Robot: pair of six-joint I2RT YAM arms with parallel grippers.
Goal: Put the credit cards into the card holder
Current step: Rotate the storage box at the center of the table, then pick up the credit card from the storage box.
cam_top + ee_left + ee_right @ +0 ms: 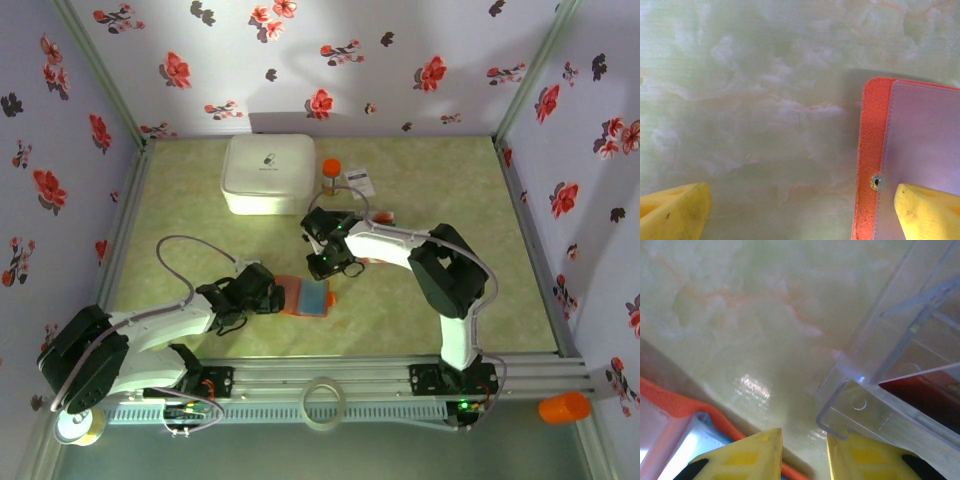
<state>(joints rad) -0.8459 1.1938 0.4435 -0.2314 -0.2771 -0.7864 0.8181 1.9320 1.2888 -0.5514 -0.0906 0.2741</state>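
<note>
From above, the open card holder (305, 297) lies near the table's (470, 180) 6 o'clock edge. The left gripper (280, 296) is at its 9 o'clock side and the right gripper (330, 270) at its 12, with bare room toward 3.

In the left wrist view, the left gripper (801, 190) is wide open. One finger is over the card holder (920, 150) at 4 o'clock, and there is bare table toward 12.

In the right wrist view, the right gripper (804, 437) has a thin gap with nothing in it. The card holder's corner is at 8 o'clock, and red credit cards (920, 390) sit in a clear box (875, 410) at 3.

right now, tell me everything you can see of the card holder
The card holder lies open and flat on the table, between the two arms. Its outside looks like orange-red felt; the inside is pinkish-red on the left half and light blue on the right, with a translucent stitched pocket and a small metal snap near one edge. The left end effector, jaws open, sits at its left side, one finger over the pocket; whether it touches is unclear.
</note>
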